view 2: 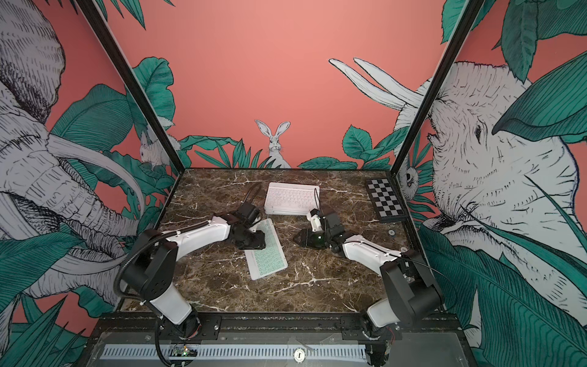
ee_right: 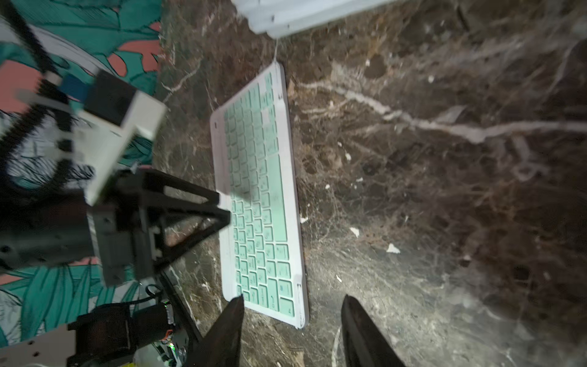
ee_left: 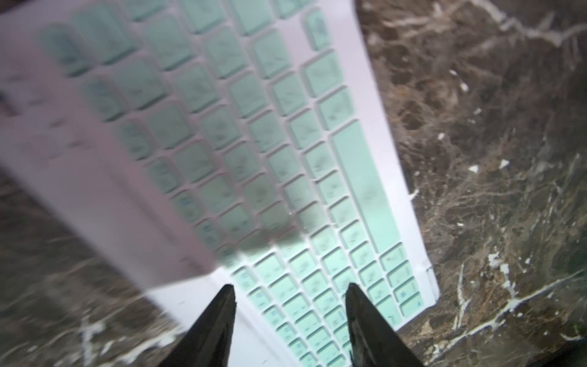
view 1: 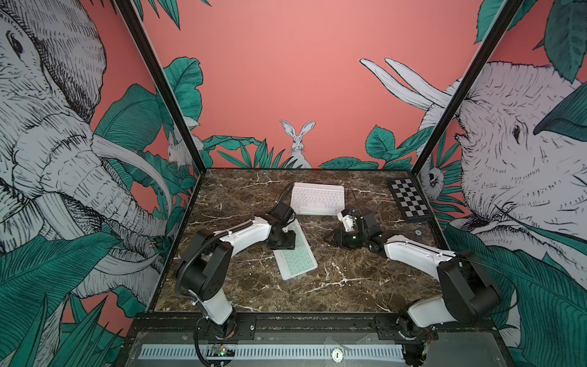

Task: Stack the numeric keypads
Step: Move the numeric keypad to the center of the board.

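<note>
**Left tool** (view 1: 285,245): jaws apart, nothing between them. In its wrist view (ee_left: 290,295) both tips are spread over the face of the mint keypad (ee_left: 355,178). Cannot tell whether they touch the keys or sit just above them. The far half of the keypad is dim and blurred in this view, so the key legends are unreadable. Its near end is cut off at the picture edge.

**Mint keypad** (view 1: 297,259): lies flat on the tabletop (view 1: 349,286), directly under the left tool and skewed to the tabletop edges. In both top views the tool and its wrist hide the keypad's far end. The right wrist view shows it nearly whole (ee_right: 260,190), with the left tool side-on and blurred, its tips at the keypad's plain strip.

**Right tool** (view 1: 328,237): released and empty, jaws apart (ee_right: 292,305). It is raised over bare tabletop, with the mint keypad near, ahead of its tips, and not touching.

**Stack** (view 1: 317,198): keypads piled beyond both tools, just past the mint keypad's far end with a gap between. The top one has pale keys. The layers cannot be counted. The right wrist view catches one blurred corner (ee_right: 301,16).

**Board** (view 1: 409,198): checkered, lying off the right tool's outer side, well apart from the keypads.
</note>
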`<state>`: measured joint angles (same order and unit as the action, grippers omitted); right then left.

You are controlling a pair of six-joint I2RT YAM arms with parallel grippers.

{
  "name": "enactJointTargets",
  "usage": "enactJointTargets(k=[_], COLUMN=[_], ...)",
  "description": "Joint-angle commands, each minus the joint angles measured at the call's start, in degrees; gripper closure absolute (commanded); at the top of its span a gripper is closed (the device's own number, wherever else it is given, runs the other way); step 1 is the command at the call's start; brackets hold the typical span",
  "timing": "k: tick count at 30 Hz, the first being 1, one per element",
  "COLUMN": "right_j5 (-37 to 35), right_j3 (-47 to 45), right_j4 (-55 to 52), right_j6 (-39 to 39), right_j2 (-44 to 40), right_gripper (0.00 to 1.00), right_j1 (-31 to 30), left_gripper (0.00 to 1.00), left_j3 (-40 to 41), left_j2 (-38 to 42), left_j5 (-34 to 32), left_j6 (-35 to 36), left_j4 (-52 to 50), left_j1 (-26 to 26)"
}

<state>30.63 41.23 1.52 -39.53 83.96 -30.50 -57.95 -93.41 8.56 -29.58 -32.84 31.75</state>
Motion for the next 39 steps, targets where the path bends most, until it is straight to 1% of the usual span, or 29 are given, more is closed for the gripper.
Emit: enactJointTargets(k=[1,4,7,13,18,21,25,31,35,39], right_j5=[-6.1,-8.84,-9.63,-11.75,-14.06,-15.07,-16.04,-17.7,-18.44,-17.32], right_j3=[-1.0,-0.03,1.41,1.27,-0.03,-0.38,-0.31,-0.52,2.62,7.03], right_j4=[3.62,3.25,3.52,7.14,8.94,9.26,8.16,9.71,9.53,7.18], right_j6=[-1.16,-2.66,-5.09,-8.91,-10.96,-13.19,-15.7,-19.64,-19.38,-17.11], right_j2=[1.94,4.27,6.95,11.58,12.75,13.67,13.33,12.61,14.49,17.01], right_gripper=[0.51,0.5,0.51,0.51,0.51,0.51,0.51,0.51,0.51,0.52], right_j1=[-3.06,-5.21,-6.72,-11.41,-15.55,-17.85,-21.36,-26.57,-29.7,-30.84], left_gripper=[0.41,0.4,0.4,0.4,0.4,0.4,0.4,0.41,0.41,0.41], left_j3=[3.33,4.17,4.49,2.64,1.73,0.14,-0.99,-2.39,-2.4,-3.64], left_j2=[4.57,5.78,4.33,-0.13,-2.99,-4.73,-5.61,-9.13,-9.78,-10.77], left_j5=[-2.21,-3.3,0.92,2.08,3.4,4.71,5.86,7.36,7.83,8.4], left_j6=[-2.66,-2.14,-2.34,-0.12,0.56,1.01,2.25,4.48,6.64,8.71], left_j4=[-1.54,-1.51,0.83,3.57,6.84,7.08,8.24,8.93,9.11,8.08], left_j1=[-4.03,-5.77,-7.86,-8.01,-8.02,-8.01,-8.01,-7.91,-7.84,-7.34])
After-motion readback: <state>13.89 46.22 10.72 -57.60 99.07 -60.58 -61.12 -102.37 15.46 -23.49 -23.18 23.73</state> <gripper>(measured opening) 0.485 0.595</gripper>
